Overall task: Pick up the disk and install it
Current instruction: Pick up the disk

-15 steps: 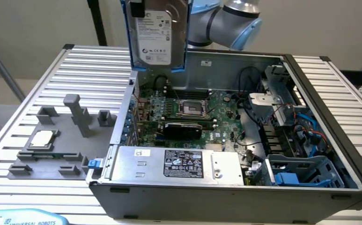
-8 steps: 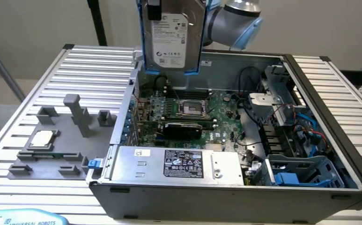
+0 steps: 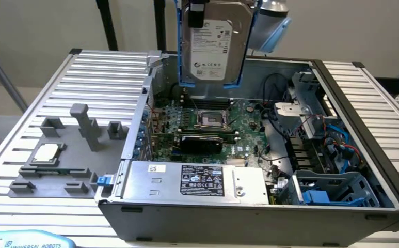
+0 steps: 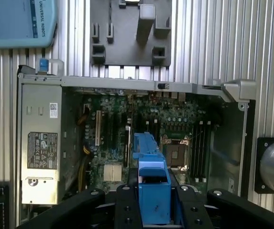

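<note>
Gripper (image 4: 152, 210) clamps the disk (image 3: 211, 44) by its blue carrier, jaws pressed onto it from both sides. Disk hangs upright in the air with its label toward the exterior camera, above the open computer case (image 3: 254, 222). It is over the motherboard (image 3: 244, 121) by the case's far edge. Grey power supply (image 3: 192, 181) lies along the case's near edge. Blue drive cage (image 3: 333, 188) sits in the near corner on the exterior view's right. CPU chip (image 3: 46, 153) rests on the grey fixture (image 3: 89, 134) on the ribbed tabletop (image 3: 102, 72) beside the case.

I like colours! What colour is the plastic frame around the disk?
Bright blue. The frame around the disk shows best in the exterior view.
</note>
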You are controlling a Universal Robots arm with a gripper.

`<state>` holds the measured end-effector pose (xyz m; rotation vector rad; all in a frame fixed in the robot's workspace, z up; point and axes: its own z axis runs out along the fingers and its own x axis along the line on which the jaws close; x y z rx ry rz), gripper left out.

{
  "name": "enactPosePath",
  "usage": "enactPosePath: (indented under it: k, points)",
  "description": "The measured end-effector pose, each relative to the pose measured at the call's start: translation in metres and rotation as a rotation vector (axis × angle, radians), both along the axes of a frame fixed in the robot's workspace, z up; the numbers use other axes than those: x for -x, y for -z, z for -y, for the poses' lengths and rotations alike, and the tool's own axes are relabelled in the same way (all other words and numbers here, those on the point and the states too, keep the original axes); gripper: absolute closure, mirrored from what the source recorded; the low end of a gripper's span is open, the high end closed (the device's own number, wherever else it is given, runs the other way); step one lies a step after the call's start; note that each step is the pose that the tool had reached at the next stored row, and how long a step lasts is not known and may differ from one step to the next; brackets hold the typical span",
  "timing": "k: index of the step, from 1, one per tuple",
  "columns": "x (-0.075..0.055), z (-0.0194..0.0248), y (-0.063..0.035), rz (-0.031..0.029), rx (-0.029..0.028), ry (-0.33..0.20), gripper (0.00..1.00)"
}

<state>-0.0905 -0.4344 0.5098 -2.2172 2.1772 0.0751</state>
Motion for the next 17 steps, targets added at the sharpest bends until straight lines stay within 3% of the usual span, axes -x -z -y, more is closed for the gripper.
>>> enactPosePath:
  k: [17]
  points:
    - [-0.068, 0.0373, 0.0000, 0.0001, -0.0002, 0.000, 0.67]
